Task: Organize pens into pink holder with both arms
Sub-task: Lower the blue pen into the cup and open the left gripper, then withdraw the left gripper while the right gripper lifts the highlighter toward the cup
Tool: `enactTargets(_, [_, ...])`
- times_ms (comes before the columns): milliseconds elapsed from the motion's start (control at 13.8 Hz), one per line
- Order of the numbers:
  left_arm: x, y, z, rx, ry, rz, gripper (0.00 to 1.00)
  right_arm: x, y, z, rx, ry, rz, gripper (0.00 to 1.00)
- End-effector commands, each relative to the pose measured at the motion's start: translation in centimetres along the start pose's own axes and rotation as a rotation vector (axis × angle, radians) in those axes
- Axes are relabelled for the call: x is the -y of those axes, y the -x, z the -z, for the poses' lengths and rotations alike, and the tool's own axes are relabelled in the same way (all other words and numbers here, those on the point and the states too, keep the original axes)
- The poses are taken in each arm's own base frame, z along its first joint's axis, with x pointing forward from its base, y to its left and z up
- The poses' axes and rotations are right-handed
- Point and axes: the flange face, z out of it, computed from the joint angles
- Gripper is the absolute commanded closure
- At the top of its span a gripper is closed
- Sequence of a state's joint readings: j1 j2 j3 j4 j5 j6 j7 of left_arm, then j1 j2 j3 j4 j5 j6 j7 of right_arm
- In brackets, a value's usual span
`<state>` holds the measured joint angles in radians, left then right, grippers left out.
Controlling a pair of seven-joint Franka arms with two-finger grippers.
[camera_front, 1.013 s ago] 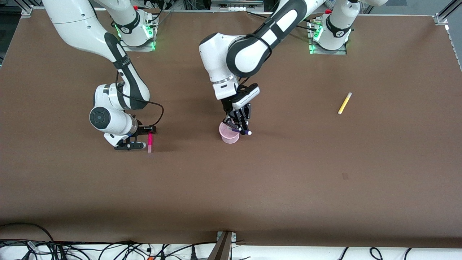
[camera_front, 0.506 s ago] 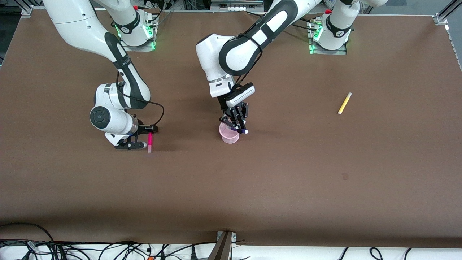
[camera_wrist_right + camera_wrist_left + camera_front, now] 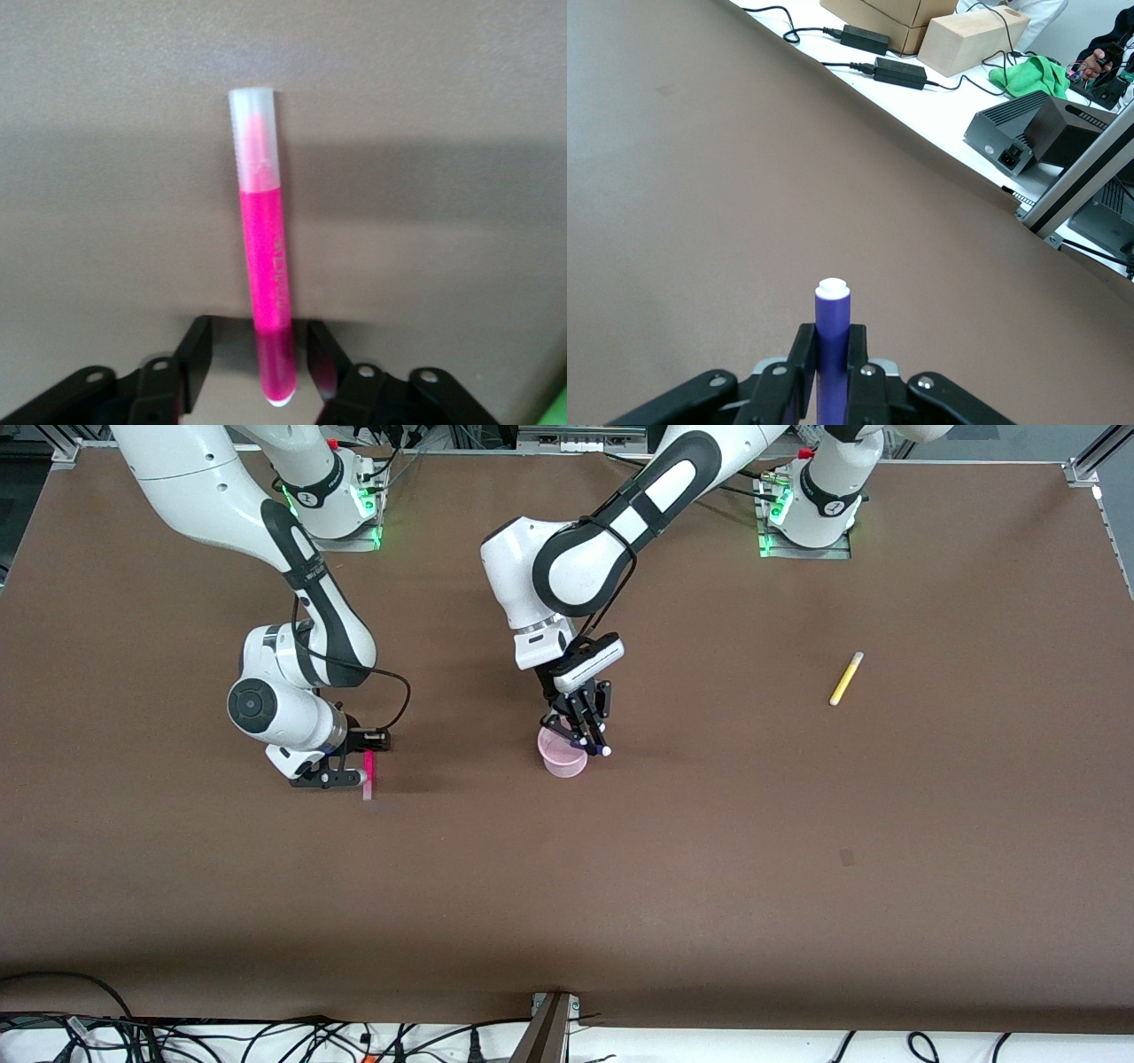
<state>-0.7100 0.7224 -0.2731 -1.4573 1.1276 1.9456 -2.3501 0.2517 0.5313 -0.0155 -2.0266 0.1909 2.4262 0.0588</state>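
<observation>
The pink holder [image 3: 563,760] stands upright mid-table. My left gripper [image 3: 585,737] hangs over its rim, shut on a purple pen [image 3: 597,748] that slants down toward the cup. In the left wrist view the purple pen [image 3: 833,305] is pinched tight in the left gripper [image 3: 830,335], its white tip sticking out. A magenta-pink pen [image 3: 368,772] lies on the table toward the right arm's end. My right gripper [image 3: 360,760] is low over it. In the right wrist view the right gripper [image 3: 259,332] is open, with a gap on each side of the pink pen [image 3: 261,257].
A yellow pen [image 3: 846,678] lies alone on the brown table [image 3: 709,850] toward the left arm's end, farther from the front camera than the holder. Cables run along the table's near edge [image 3: 266,1036].
The left gripper has shifted slightly over the holder with the purple pen still in it. The right arm has edged toward the middle, and its jaws have narrowed around the pink pen.
</observation>
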Motion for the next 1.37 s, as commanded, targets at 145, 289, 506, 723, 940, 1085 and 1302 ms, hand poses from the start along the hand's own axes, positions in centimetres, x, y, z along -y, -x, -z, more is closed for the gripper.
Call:
enactTargets(145, [-0.7, -0.5, 0.2, -0.048, 0.014, 0.011, 0.13, 0.2, 1.3, -0.8, 0.007, -0.014, -0.014, 0.55])
enactTargets(289, [-1.3, -2.3, 1.0, -0.053, 0.014, -0.001, 0.06, 0.1, 1.3, -0.7, 0.007, -0.015, -0.015, 0.69])
enactTargets(506, [-2.7, -11.0, 2.3, 0.051, -0.055, -0.003, 0.02, 0.2, 1.3, -0.3, 0.002, -0.015, -0.011, 0.86])
enactTargets(723, [-2.4, -20.0, 3.0, 0.275, -0.122, -0.095, 0.0, 0.4, 1.0, 1.0, -0.011, -0.021, -0.009, 0.95])
enactTargets(940, [-0.8, -29.9, 3.5, 0.461, -0.096, -0.192, 0.0, 1.4, 0.1, 3.5, 0.034, -0.044, -0.07, 1.0])
enactTargets(1085, [1.7, -35.8, 2.3, 0.585, -0.098, -0.297, 0.0, 2.7, -1.3, 6.8, 0.083, -0.074, -0.097, 1.0])
enactTargets(1302, [6.7, -43.1, -0.7, 0.787, -0.059, -0.53, 0.0, 6.3, -1.9, 13.0, 0.228, -0.191, -0.152, 1.0])
